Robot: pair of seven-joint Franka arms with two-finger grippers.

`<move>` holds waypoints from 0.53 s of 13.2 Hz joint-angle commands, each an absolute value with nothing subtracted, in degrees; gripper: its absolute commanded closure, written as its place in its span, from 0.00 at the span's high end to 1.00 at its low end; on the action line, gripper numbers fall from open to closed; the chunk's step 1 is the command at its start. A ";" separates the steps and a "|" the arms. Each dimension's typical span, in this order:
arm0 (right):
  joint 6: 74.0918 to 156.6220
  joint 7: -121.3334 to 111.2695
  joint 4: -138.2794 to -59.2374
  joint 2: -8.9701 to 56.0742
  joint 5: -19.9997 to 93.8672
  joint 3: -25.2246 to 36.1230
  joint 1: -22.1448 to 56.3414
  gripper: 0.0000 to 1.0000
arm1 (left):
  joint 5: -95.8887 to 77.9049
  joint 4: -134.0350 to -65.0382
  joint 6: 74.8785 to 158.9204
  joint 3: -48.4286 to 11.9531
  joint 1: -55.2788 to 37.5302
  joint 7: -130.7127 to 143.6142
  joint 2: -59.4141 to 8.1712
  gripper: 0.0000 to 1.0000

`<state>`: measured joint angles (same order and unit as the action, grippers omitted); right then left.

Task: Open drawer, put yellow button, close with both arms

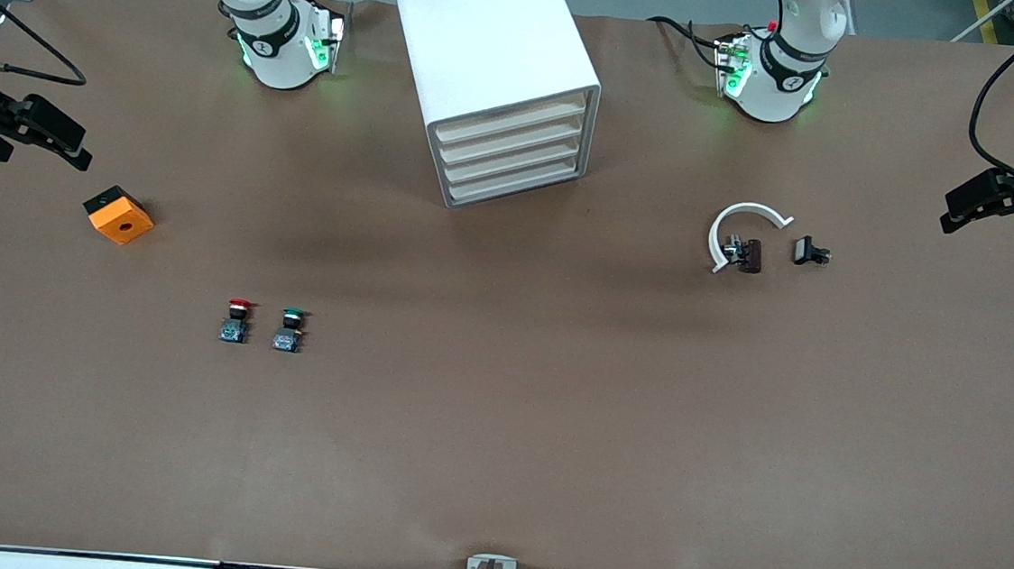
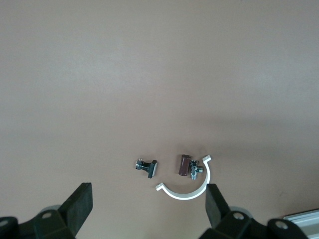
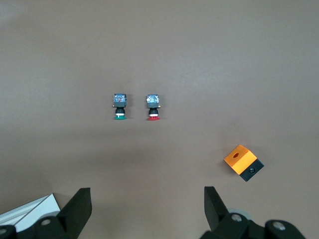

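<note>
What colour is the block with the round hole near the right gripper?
Orange block with a black base; clearest in the front view.

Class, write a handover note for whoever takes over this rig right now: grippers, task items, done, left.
Left gripper: open, empty, over the table's left-arm end.
Right gripper: open, empty, over the right-arm end.
Drawer: shut, top of the cabinet.
Yellow button: the orange block near the right gripper.
Done: nothing. Left: open drawer, put button in, close.
</note>
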<state>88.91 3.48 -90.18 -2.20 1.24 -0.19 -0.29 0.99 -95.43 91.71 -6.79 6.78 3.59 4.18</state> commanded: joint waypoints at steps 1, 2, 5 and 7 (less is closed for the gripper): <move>88.50 3.60 -88.77 -1.58 1.32 -0.26 -0.18 1.00 | 0.26 -95.98 91.67 -8.16 6.68 3.07 4.75 1.00; 88.42 3.69 -88.77 -1.58 1.32 -0.26 -0.18 1.00 | -0.08 -96.15 91.67 -8.61 6.68 3.42 4.75 1.00; 88.59 3.60 -88.77 -0.80 0.97 -0.26 -0.35 1.00 | -2.29 -96.42 91.67 -8.61 6.77 3.25 5.10 1.00; 88.59 3.60 -88.77 -0.79 0.79 -0.26 -0.26 1.00 | -2.29 -96.59 90.62 -8.61 6.94 2.81 5.27 1.00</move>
